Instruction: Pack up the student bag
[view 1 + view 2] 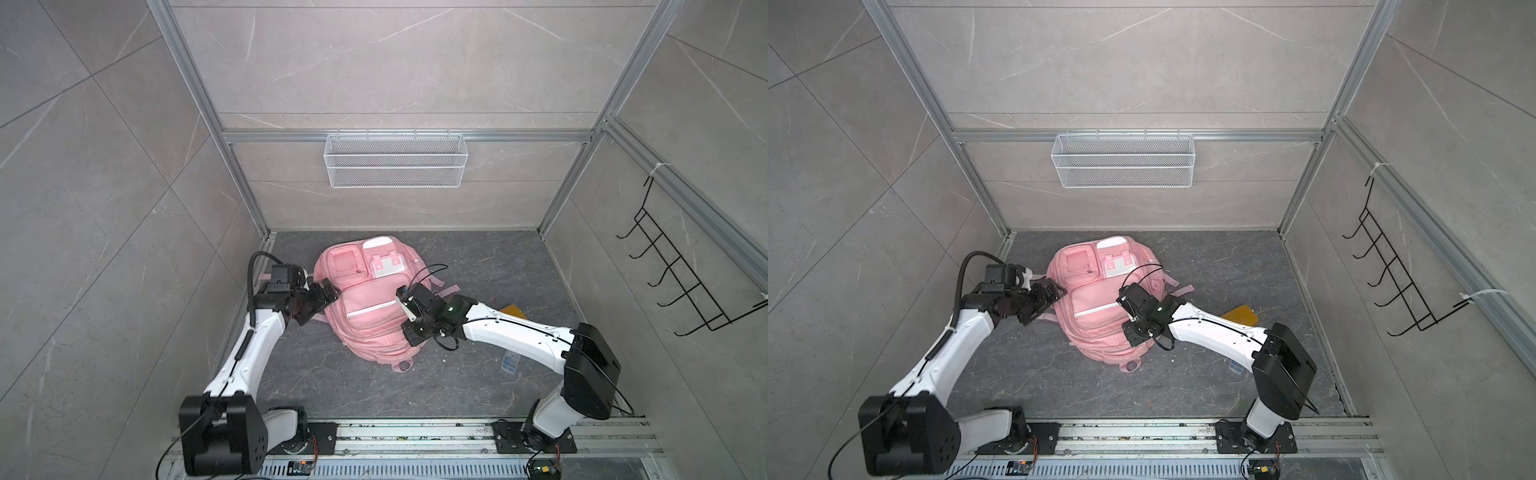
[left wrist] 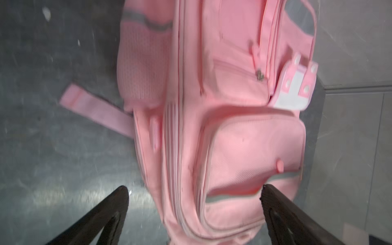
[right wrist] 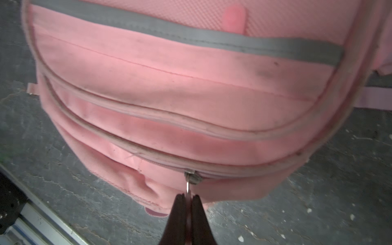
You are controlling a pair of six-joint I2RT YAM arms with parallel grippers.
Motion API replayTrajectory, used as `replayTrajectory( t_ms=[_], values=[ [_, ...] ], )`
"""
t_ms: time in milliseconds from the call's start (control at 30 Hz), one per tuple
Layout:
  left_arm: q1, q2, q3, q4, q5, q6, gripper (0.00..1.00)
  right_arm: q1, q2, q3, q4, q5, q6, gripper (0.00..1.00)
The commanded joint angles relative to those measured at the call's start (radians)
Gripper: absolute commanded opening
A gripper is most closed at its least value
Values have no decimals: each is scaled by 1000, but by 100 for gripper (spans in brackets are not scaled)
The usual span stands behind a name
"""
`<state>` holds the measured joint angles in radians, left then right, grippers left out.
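1. The student bag (image 1: 365, 307) (image 1: 1100, 307) lies front-up on the dark grey floor (image 1: 457, 270), about midway between the two arms. Its white-flapped pocket (image 1: 384, 259) points to the back wall and its small pink loop (image 1: 402, 366) to the arm bases.
2. The left gripper (image 1: 320, 305) sits at the bag's left edge. In the left wrist view the left gripper (image 2: 194, 188) has its jaws spread wide with nothing clamped. The bag (image 2: 222, 127) takes up the middle of the frame beyond them. That view is blurred, so I cannot tell whether a fingertip touches the fabric.
3. The right arm (image 1: 511, 332) reaches over the bag's right side in both top views.
4. In the right wrist view the right gripper (image 3: 188, 196) has its jaws pressed together on the metal ring of a zip pull (image 3: 188, 186). The slider (image 3: 192, 177) sits on the outermost zip line of the bag (image 3: 169, 95), and the zip reads closed on either side of it.
5. A grey reflective strip (image 3: 191, 36) crosses the front pocket above the zip lines.
6. Off the bag, a flat yellow-orange item (image 1: 512, 311) lies just behind the right arm. A small clear box (image 1: 510, 362) lies on the floor near that arm's elbow.
7. A white wire basket (image 1: 395, 160) hangs on the back wall and a black hook rack (image 1: 681, 270) on the right wall.
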<state>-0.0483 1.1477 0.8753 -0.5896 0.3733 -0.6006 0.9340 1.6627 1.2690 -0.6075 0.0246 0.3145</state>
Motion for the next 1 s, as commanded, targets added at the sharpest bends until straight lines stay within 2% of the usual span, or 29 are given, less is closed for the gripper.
replayTrajectory(
  t_ms=[0,133,267,367,400,433,500,533,700,733,833,967],
  values=[
    [-74,-121,-113,-55,94,-146,99,33,28,57,73,-97,-34,0],
    [-137,-205,-232,88,94,-305,99,60,52,88,86,-167,-59,0],
    [-140,-170,-296,238,95,-360,99,82,80,105,95,-232,-77,0],
    [-141,-123,-308,278,80,-366,99,94,94,112,99,-248,-82,0],
    [-142,-115,-317,292,74,-368,94,96,95,112,101,-248,-83,0],
    [-142,-109,-328,311,70,-373,85,98,98,111,104,-247,-83,0],
    [-138,-93,-350,341,51,-392,50,98,96,109,106,-236,-78,0],
    [-137,-82,-354,352,42,-395,38,98,92,104,105,-228,-75,0],
    [-123,-53,-343,370,41,-360,4,97,27,23,95,-120,-31,0],
    [-116,-54,-331,353,39,-342,0,94,7,-5,94,-88,-19,0],
    [-92,-53,-306,317,40,-302,0,68,-23,-47,51,-38,-12,0],
    [-66,-50,-280,267,46,-248,0,-16,-37,-64,-9,-9,-26,0]
  ],
)
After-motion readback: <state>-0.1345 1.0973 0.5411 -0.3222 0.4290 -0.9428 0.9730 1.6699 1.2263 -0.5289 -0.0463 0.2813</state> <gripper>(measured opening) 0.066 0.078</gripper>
